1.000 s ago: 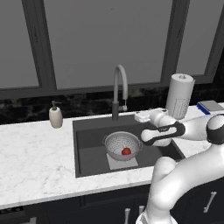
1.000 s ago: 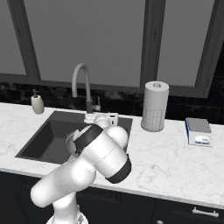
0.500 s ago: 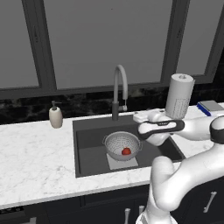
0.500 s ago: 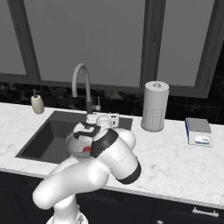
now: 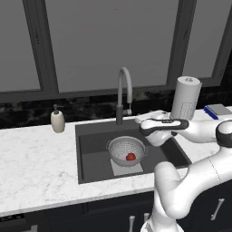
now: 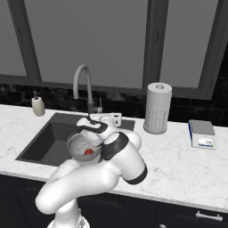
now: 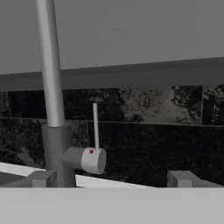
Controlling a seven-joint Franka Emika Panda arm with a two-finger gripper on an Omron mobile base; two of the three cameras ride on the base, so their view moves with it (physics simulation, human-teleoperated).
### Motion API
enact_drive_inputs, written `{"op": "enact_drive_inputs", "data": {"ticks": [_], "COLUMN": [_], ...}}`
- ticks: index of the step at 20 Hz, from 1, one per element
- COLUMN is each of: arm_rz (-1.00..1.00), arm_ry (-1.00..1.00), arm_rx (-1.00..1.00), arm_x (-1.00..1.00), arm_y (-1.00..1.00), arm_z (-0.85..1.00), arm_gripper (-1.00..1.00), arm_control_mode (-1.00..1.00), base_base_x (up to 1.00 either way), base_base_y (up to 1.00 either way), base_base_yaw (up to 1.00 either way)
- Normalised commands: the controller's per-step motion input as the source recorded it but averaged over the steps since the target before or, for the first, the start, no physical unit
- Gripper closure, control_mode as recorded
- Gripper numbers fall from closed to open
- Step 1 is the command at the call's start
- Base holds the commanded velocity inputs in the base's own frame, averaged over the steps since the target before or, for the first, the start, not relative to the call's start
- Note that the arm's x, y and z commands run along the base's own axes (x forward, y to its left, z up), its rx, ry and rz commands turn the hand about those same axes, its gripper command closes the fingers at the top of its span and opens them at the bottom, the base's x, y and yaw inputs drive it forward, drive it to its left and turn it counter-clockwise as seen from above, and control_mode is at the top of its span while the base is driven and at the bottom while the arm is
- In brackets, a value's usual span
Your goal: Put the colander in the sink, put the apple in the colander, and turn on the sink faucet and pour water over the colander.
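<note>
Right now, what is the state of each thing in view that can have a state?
colander: upright in the sink, on the pale square.
apple: inside the colander.
sink faucet: no water seen running; lever upright.
gripper: open, empty, pointed at the faucet base.
paper towel roll: standing upright.

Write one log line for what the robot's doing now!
colander in sink | apple in colander | gripper open, facing faucet handle | no water seen

apple [image 6: 89, 152] in colander [image 6: 80, 147], inside sink [image 6: 44, 141], faucet [image 6: 84, 87] behind
</note>
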Motion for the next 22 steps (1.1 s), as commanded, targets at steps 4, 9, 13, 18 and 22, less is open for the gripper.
{"op": "enact_drive_inputs", "data": {"ticks": [4, 9, 13, 18, 22], "arm_rz": [0.00, -0.02, -0.04, -0.06, -0.09], "arm_ry": [0.00, 0.00, 0.00, 0.00, 0.00], "arm_rx": [0.00, 0.00, 0.00, 0.00, 0.00], "arm_x": [0.24, 0.25, 0.23, 0.21, 0.24], "arm_y": [0.11, 0.15, 0.18, 0.22, 0.28], "arm_z": [0.00, 0.00, 0.00, 0.00, 0.00], "arm_gripper": [-1.00, -1.00, -1.00, -1.00, -1.00], "arm_control_mode": [-1.00, -1.00, -1.00, -1.00, -1.00], "base_base_x": [0.00, 0.00, 0.00, 0.00, 0.00], "base_base_y": [0.00, 0.00, 0.00, 0.00, 0.00], "base_base_yaw": [0.00, 0.00, 0.00, 0.00, 0.00]}}
